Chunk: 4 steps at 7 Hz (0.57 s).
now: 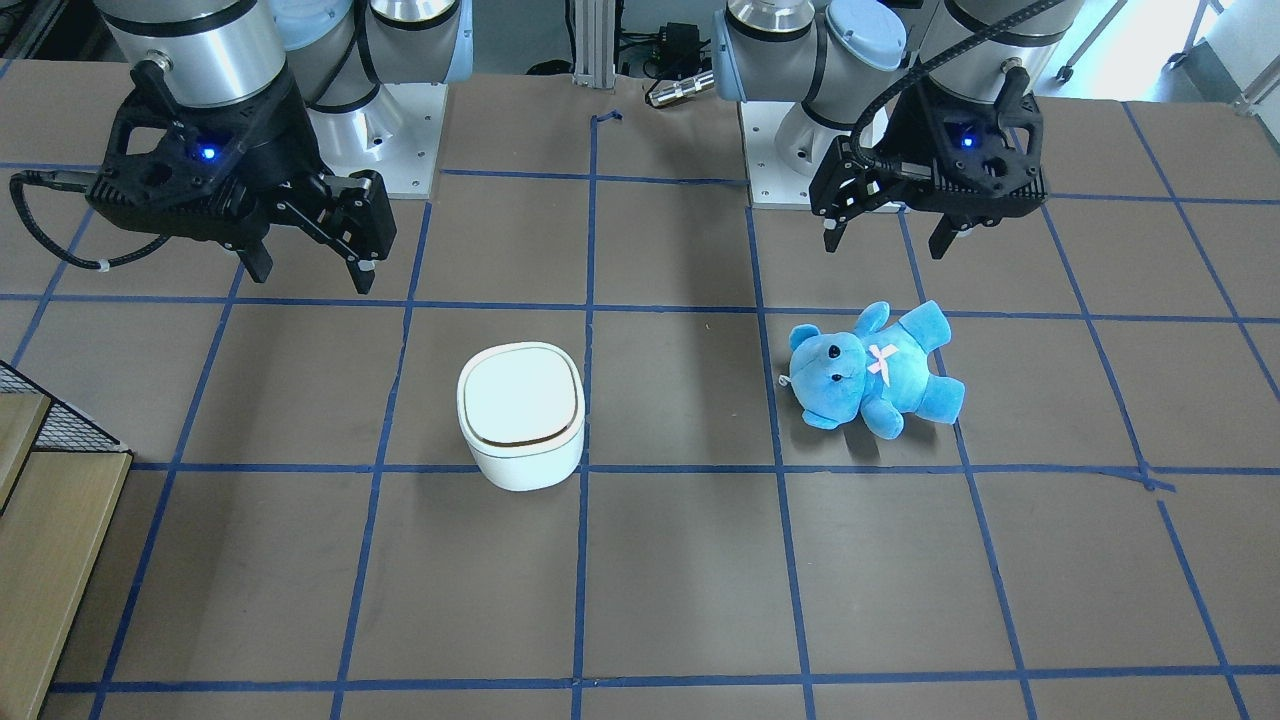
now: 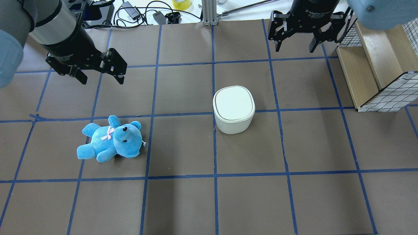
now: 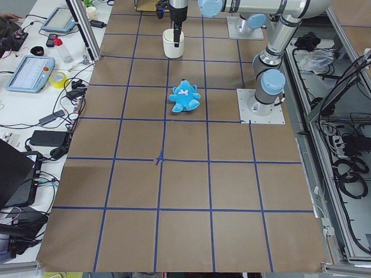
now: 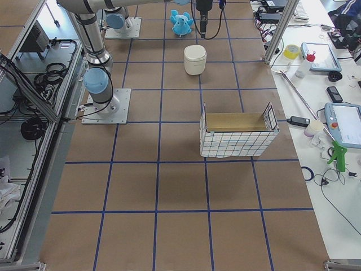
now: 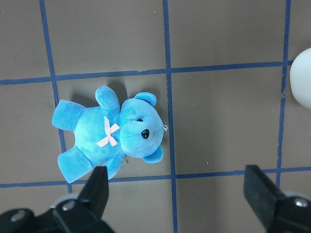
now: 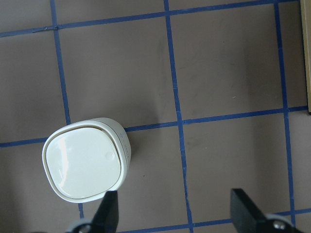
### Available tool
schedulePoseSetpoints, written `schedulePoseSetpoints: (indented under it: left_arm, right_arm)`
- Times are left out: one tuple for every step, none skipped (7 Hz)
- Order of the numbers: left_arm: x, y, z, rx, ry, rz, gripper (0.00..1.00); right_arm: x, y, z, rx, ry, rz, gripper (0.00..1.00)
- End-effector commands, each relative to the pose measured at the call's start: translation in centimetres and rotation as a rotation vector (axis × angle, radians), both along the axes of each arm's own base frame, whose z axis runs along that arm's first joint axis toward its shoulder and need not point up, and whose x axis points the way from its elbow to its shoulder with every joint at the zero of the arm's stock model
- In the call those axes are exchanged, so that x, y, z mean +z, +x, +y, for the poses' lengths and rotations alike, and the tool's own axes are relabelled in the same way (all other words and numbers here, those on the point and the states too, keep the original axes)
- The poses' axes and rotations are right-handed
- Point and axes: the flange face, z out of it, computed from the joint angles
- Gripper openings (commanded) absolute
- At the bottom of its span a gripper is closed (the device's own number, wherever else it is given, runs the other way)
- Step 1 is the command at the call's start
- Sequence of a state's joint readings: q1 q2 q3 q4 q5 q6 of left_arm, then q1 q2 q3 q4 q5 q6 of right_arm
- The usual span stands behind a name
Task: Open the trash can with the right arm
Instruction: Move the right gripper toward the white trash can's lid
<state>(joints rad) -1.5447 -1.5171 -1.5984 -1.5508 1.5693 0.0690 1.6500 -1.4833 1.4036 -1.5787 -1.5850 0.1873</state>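
The white trash can (image 1: 522,415) stands near the table's middle with its flat lid shut; it also shows in the overhead view (image 2: 233,109) and the right wrist view (image 6: 85,165). My right gripper (image 1: 313,275) is open and empty, and hangs above the table away from the can, on the robot's side of it. In the overhead view it (image 2: 295,49) is above and to the right of the can. In its wrist view the can lies left of the fingers (image 6: 109,208). My left gripper (image 1: 885,248) is open over the blue plush bear (image 1: 875,370).
The bear (image 2: 109,140) lies on its back on the robot's left side of the table. A wire-mesh basket with a wooden lining (image 2: 375,65) stands on the robot's right side of the table, near the far edge. The arm bases (image 1: 400,140) are bolted behind the grippers. Blue tape lines grid the brown table.
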Motion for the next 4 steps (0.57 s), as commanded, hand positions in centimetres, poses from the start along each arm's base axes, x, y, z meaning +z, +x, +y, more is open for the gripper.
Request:
schedulePoseSetpoints:
  left_arm:
    - [0.0, 0.0, 0.0, 0.000, 0.000, 0.000, 1.00]
    - [0.0, 0.0, 0.0, 0.000, 0.000, 0.000, 1.00]
    - [0.0, 0.0, 0.0, 0.000, 0.000, 0.000, 1.00]
    - [0.0, 0.0, 0.0, 0.000, 0.000, 0.000, 1.00]
  right_arm:
    - [-0.5, 1.1, -0.1, -0.005, 0.019, -0.099, 0.00]
    - [-2.3, 2.7, -0.3, -0.039, 0.056, -0.106, 0.00]
    - [-6.3, 6.9, -0.3, 0.008, 0.096, -0.094, 0.00]
    - [-10.1, 9.6, 0.1, 0.048, 0.095, -0.084, 0.00]
